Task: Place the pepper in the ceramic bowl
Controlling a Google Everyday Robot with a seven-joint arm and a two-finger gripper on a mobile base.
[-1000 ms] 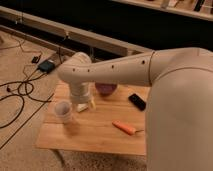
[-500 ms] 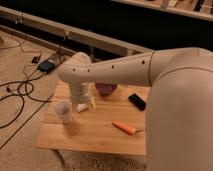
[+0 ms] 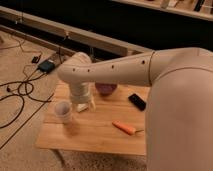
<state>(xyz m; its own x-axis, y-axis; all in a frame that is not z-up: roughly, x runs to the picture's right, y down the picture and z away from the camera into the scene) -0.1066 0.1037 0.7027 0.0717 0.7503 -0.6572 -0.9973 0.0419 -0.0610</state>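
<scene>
Centrally, a pale wooden tabletop stands on a speckled beige floor, with dark cables and a small black box lying on the floor to its left. Behind the tabletop a long low ledge runs in front of a dark wall. The pepper lies flat on the front right part of the tabletop, well apart from the bowl, which sits at the back edge. A translucent cup stands upright at the left, and a black flat device lies right of the bowl. The white arm reaches across to the gripper, which points down between cup and bowl, just above a pale block; it is partly open.
</scene>
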